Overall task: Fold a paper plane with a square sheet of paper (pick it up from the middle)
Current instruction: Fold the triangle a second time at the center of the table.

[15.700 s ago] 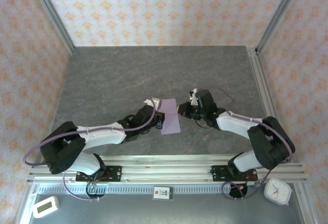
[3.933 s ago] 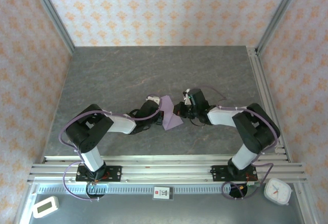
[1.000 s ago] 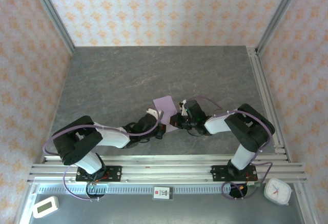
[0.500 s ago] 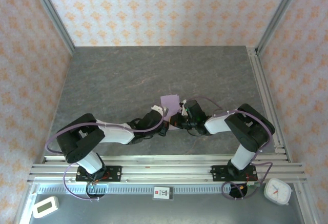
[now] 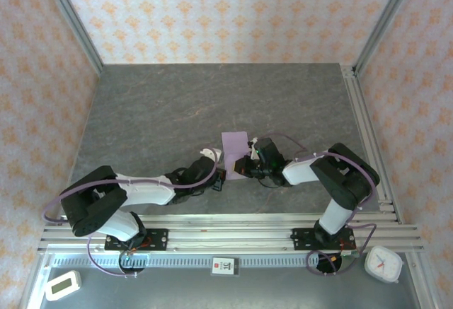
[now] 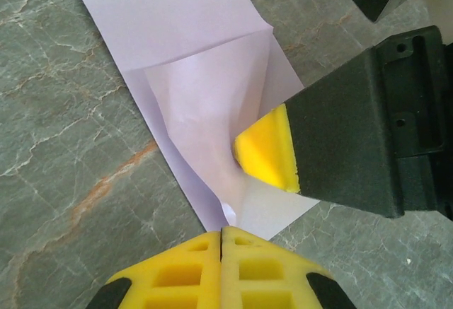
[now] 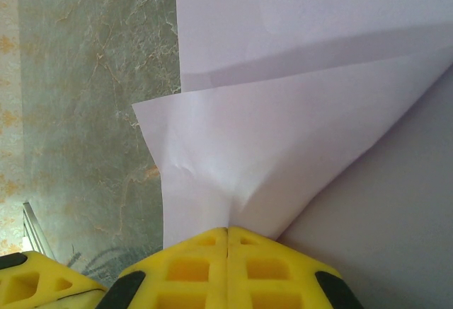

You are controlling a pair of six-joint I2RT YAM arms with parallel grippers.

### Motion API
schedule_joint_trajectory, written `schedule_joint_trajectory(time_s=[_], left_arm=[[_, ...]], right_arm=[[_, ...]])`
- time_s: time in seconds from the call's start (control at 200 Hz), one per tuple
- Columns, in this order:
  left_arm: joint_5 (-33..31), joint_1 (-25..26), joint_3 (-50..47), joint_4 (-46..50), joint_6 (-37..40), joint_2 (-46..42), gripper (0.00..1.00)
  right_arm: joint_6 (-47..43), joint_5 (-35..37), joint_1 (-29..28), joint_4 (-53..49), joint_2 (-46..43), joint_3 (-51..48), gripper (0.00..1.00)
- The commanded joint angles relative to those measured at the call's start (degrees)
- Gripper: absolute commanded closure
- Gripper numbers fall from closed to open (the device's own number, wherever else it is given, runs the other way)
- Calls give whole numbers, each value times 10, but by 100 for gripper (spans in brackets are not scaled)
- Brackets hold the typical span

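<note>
1. Lilac square sheet of paper point(image 5: 235, 143) lies partly folded on the grey stone-look table point(image 5: 163, 104), near its middle.
2. Left gripper point(image 6: 221, 242) has its pads pressed together, holding nothing, just off the sheet's near edge. The sheet stretches away ahead of it.
3. Right gripper point(image 7: 227, 237) is also clamped, pinching a raised flap that puckers where it enters the pads. The flat layer lies under and beyond.
4. Seen from the left wrist, the right gripper's yellow pad point(image 6: 269, 150) sits on the lifted flap, just beyond the left tips.
</note>
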State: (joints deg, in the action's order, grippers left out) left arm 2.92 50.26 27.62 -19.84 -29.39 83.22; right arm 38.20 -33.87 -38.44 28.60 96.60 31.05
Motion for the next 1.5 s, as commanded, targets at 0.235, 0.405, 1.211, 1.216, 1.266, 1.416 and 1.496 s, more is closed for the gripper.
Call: schedule_joint_trajectory(time_s=[0.235,0.405,1.211,1.216,1.266,1.416,1.496], left_arm=[[6,7,53,-6,36,64,100],[-3,10,58,-9,39,91,100],[-108,67,133,150,62,216,100],[-108,67,133,150,62,216,100],[-107,67,131,149,63,219,100],[-103,66,125,142,64,223,100],[-102,66,121,139,62,224,100]], right_arm=[[10,-2,-5,-29,11,-14,100],[16,-4,-5,-23,7,-19,100],[-24,-8,47,-95,-16,33,100],[-24,-8,47,-96,-16,34,100],[-27,-10,54,-100,-18,36,100],[-39,-13,70,-117,-30,36,100],[-40,-11,91,-118,-52,28,98]])
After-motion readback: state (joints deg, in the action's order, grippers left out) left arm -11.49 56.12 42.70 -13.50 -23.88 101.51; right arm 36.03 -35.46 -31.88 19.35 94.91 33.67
